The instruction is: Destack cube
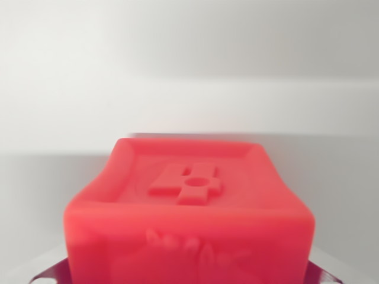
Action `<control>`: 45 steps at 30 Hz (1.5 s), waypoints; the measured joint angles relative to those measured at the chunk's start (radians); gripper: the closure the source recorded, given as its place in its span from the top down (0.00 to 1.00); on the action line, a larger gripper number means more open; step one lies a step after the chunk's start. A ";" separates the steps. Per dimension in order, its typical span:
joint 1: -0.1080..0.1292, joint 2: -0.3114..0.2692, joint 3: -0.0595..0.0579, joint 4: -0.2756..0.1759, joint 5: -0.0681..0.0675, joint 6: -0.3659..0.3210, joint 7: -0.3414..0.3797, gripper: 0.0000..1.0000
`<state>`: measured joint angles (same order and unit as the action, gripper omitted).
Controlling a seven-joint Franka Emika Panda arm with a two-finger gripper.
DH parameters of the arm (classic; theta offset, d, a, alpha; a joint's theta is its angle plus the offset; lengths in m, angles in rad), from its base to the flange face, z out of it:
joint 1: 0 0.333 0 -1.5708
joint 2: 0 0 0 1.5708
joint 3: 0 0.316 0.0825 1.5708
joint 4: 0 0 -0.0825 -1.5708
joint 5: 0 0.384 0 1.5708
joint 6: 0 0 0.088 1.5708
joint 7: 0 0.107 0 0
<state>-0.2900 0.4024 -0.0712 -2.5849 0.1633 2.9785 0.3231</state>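
Observation:
A red cube [189, 201] fills the lower middle of the wrist view, very close to the camera. Its top face has a raised rim and a raised figure 4 [188, 184]; its near face carries a faint relief. My gripper [189, 277] sits around the cube: dark finger pads show, one at the bottom left corner [50, 273] and one at the bottom right [324, 273], each against a side of the cube. What is under the cube is hidden.
Behind the cube lies a pale, blurred white surface [189, 127] with a lighter band across it, and a plain white background above.

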 joint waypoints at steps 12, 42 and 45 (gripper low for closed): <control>-0.004 0.010 0.005 0.003 0.000 0.007 0.000 1.00; -0.004 0.010 0.005 0.003 0.000 0.007 0.000 1.00; -0.003 0.007 0.004 0.003 0.000 0.005 0.000 1.00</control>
<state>-0.2925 0.4097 -0.0676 -2.5821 0.1633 2.9835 0.3235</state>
